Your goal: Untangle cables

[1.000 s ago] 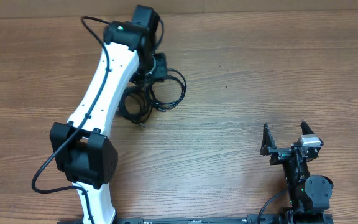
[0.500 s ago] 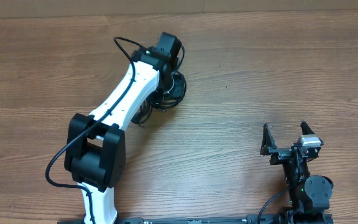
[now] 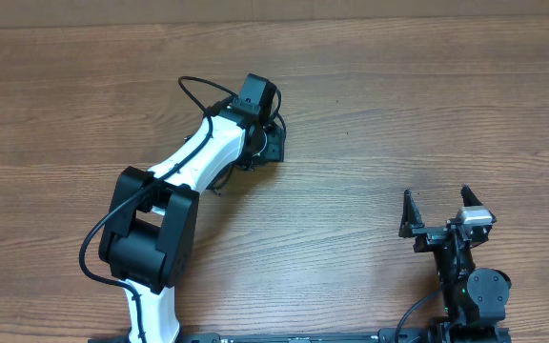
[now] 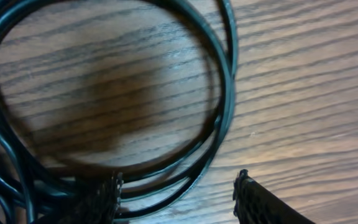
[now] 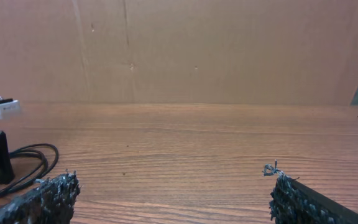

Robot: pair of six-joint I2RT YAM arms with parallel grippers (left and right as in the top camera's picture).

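Woodgrain table (image 3: pixel 398 114), brown backdrop (image 5: pixel 229 50) behind, blk cables (image 4: pixel 226 112) looped on tabletop.

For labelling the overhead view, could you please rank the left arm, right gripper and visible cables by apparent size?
Largest: left arm.
Next: right gripper.
Smallest: cables, mostly hidden beneath the left arm.

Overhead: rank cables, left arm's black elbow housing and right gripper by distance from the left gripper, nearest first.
1. cables, right beneath the left gripper.
2. black elbow housing, back toward that arm's base.
3. right gripper, far off on the right side.
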